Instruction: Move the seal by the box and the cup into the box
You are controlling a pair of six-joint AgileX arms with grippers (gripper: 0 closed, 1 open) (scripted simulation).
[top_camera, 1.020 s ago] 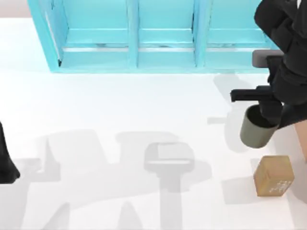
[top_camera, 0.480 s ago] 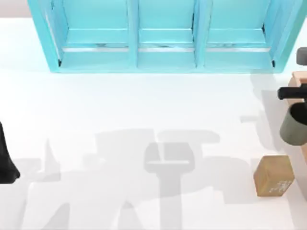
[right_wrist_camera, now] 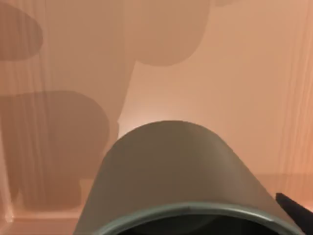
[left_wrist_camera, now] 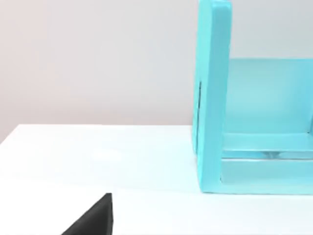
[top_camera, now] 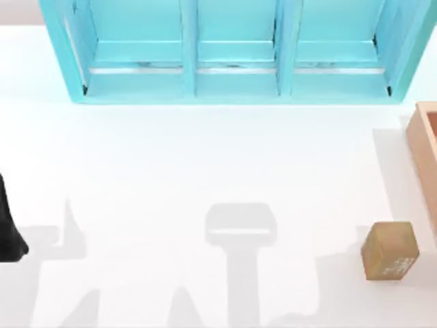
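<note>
Our right claw holds the cup (right_wrist_camera: 171,171) over the box (top_camera: 425,147) floor; its grip we can't tell. The seal (top_camera: 390,250) stands near the box.

light: bright, even | shadows: soft grey on table (top_camera: 205,157) | box (right_wrist_camera: 234,73) interior: bright, softly shadowed

The top camera looks straight down on the table (top_camera: 171,157). The left wrist camera sits low, facing the turquoise cabinet (left_wrist_camera: 212,98), shared with the top view. The right wrist camera peers closely into the box (right_wrist_camera: 220,73).
</note>
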